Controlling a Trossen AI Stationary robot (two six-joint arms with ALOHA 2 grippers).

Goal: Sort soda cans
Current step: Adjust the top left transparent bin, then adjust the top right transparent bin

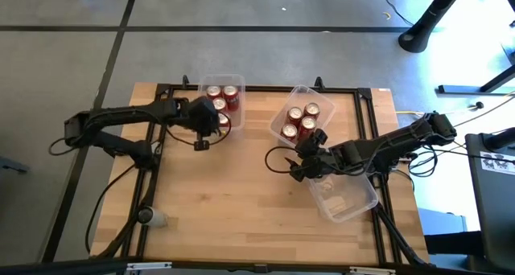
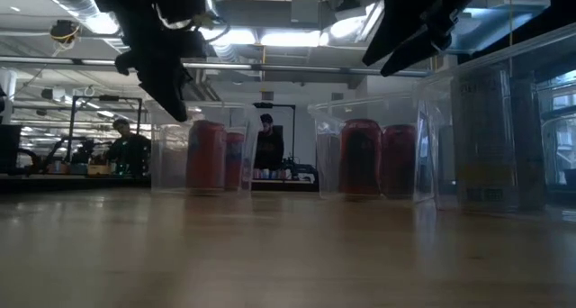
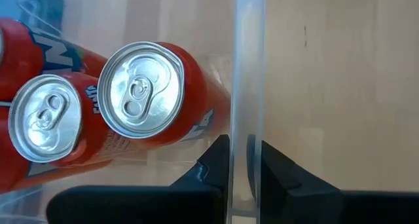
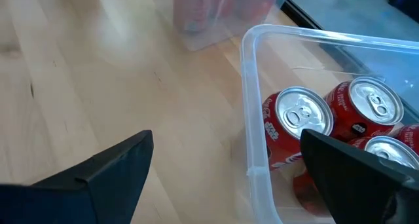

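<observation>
Two clear rectangular plastic bins (image 1: 238, 80) (image 1: 283, 112) hold the red silver-topped soda cans (image 1: 222, 97). Left gripper (image 3: 245, 168): jaws clamped on the left bin's wall. Right gripper (image 1: 310, 153): jaws apart beside the middle bin. Step likely: repositioning the bin. Next: a release of the wall.

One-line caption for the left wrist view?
Left end effector pinching the clear bin's wall, red cans standing inside.
</observation>
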